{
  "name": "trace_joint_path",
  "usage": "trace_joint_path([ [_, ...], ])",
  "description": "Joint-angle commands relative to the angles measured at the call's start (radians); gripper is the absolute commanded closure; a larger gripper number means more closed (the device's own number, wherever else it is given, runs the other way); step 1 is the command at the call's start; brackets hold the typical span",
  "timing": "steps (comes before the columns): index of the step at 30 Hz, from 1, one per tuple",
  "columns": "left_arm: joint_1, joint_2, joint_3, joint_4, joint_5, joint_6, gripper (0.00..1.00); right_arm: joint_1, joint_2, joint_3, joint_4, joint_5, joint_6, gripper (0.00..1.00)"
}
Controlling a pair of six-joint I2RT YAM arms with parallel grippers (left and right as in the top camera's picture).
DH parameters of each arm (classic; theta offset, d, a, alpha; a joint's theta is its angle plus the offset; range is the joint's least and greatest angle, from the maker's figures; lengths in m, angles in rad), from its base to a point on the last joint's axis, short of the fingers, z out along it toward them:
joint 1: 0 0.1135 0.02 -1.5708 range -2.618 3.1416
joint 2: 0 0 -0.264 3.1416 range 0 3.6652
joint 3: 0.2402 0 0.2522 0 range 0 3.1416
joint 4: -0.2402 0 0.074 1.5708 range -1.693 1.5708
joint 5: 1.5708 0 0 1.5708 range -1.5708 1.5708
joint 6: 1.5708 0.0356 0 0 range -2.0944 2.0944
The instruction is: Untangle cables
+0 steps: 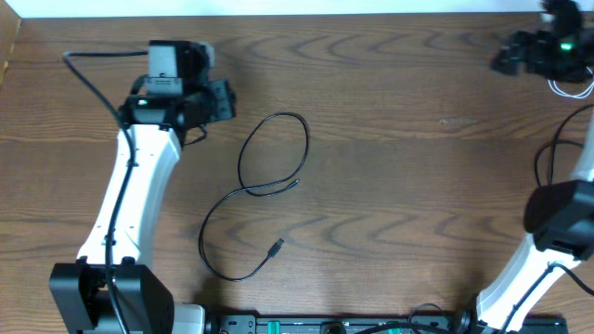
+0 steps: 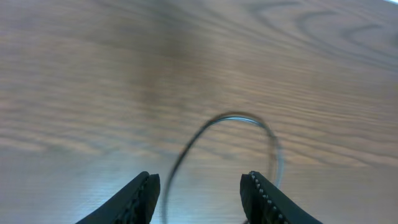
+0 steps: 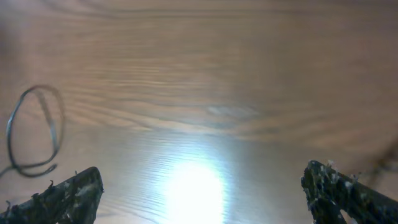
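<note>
Left arm reaches up from its base at the near edge, white link angled inward, wrist bent so the left fingers point sideways across the table. They stand partly open and grip nothing. Ahead of their tips and apart from them lies the black cable: a loop nearest the fingers, then a long curve running away from them, both plug ends loose on the wood. On the left wrist camera that loop shows out ahead, between the two tips, badly blurred, and where the strand runs off the lower edge I cannot tell whether it touches a finger.

Over to the right arm: it climbs the far side, partly cut off by the frame, and its right fingers sit in the far corner, spread as wide as they go, nothing between them, only bare wood and glare. Just behind them, thin loops of white cable, clipped by the picture's edge. Its wrist view catches a faint, smeared loop well beyond one tip.
</note>
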Motion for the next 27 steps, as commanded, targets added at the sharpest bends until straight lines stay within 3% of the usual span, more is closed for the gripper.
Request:
trace_joint_path([
  [1, 0.060, -0.043, 0.017, -0.037, -0.023, 0.016, 0.53, 0.139, -0.036, -0.028, 0.035, -0.021, -0.026, 0.01],
  [9, 0.136, -0.049, 0.017, -0.121, -0.035, 0.016, 0.53, 0.399, -0.031, -0.197, 0.186, -0.033, -0.014, 0.05],
  [17, 0.153, -0.048, 0.016, -0.161, -0.098, 0.016, 0.53, 0.667, -0.031, -0.391, 0.378, -0.003, 0.205, 0.09],
  [22, 0.159, -0.048, 0.016, -0.180, -0.184, -0.034, 0.53, 0.803, -0.030, -0.499, 0.497, 0.076, 0.261, 0.10],
  [27, 0.183, -0.048, 0.014, -0.188, -0.202, -0.050, 0.53, 0.880, -0.028, -0.570, 0.579, 0.137, 0.260, 0.22],
])
